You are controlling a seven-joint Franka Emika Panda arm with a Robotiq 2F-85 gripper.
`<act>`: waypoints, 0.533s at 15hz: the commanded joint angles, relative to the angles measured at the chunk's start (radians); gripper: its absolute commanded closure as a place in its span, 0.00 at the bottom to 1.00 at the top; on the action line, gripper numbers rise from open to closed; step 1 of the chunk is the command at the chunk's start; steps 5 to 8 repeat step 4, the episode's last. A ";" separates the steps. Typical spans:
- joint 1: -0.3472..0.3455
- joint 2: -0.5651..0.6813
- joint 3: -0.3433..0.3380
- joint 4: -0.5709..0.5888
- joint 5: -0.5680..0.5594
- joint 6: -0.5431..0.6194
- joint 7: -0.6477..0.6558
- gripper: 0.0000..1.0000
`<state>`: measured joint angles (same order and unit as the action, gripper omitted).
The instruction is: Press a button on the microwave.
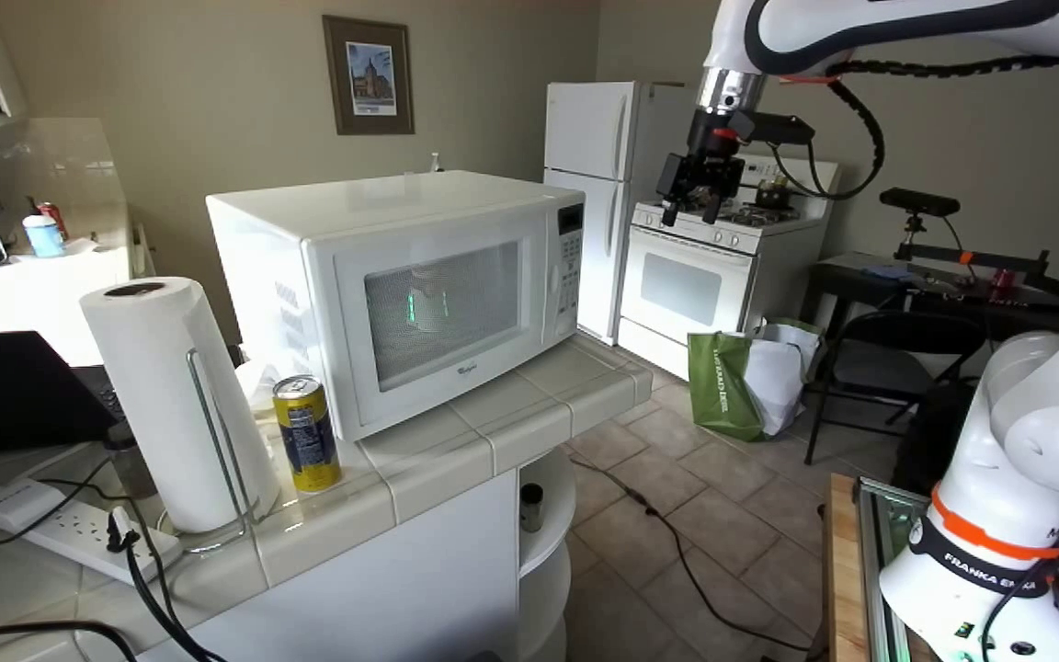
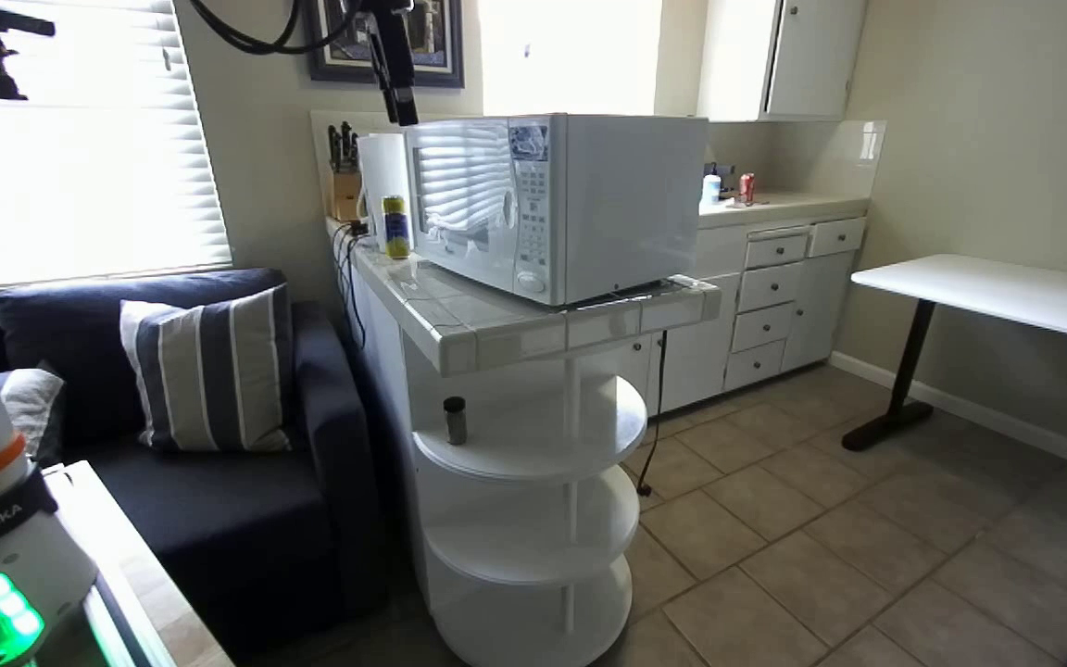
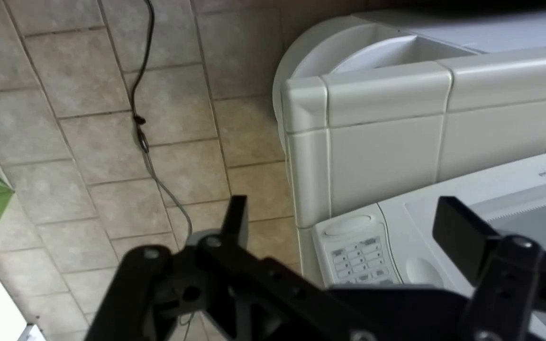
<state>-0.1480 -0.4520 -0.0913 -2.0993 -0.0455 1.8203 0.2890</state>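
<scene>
Microwave (image 1: 395,302) on the tiled counter (image 1: 548,379), door (image 1: 445,317) shut, keypad (image 1: 569,279) along its right edge. I have the gripper (image 1: 690,215) hanging point-down to its right, apart from it, fingers (image 3: 454,237) spread. A yellow can (image 1: 307,432) and paper towel roll (image 1: 162,395) stand at the microwave's left; the stove (image 1: 684,280) is far right.

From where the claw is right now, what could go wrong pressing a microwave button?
The claw stands wide open, so one finger might bump the door of the microwave while the other presses. Keys on the control strip are small and close together, so one press could catch several. In the wrist view the claw hides part of that strip, so aim may be off.
</scene>
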 commanded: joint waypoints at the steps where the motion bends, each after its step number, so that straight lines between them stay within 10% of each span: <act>1: -0.010 0.001 0.004 0.005 0.003 0.001 -0.007 0.00; 8: -0.011 0.002 0.007 0.006 0.003 0.001 -0.006 0.00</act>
